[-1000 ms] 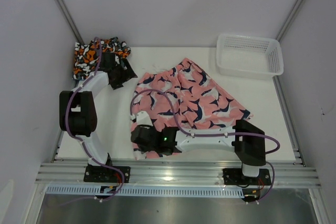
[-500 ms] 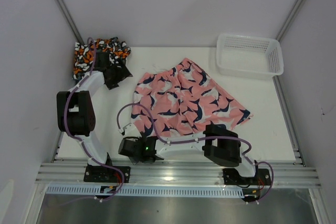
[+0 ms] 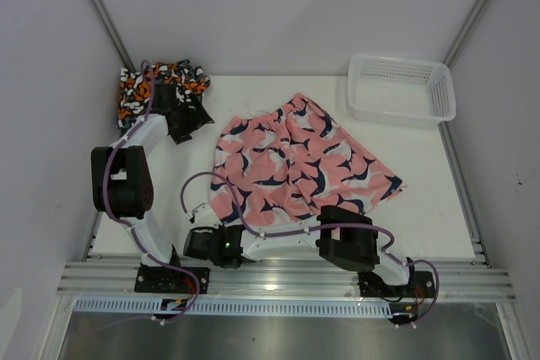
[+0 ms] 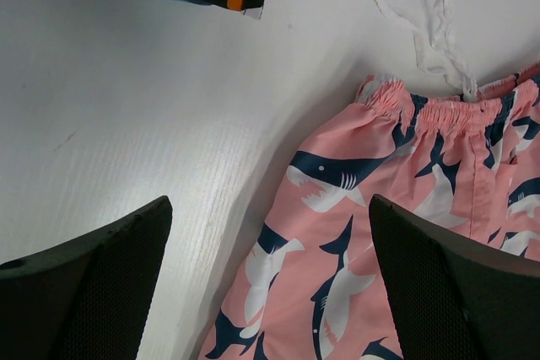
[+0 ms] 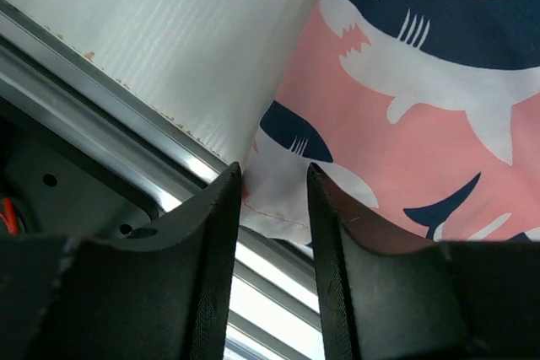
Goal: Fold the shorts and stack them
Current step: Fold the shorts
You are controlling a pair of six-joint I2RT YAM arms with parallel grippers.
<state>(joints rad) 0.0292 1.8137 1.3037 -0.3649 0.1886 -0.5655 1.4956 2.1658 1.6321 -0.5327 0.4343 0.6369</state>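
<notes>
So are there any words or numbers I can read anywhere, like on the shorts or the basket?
None: no word, number or label can be read in any view.
The pink shark shorts carry only pictures of sharks.
The orange camouflage shorts carry only blotches.
The white basket is plain mesh.
The small green light on the right arm is a glow, not a sign.
</notes>
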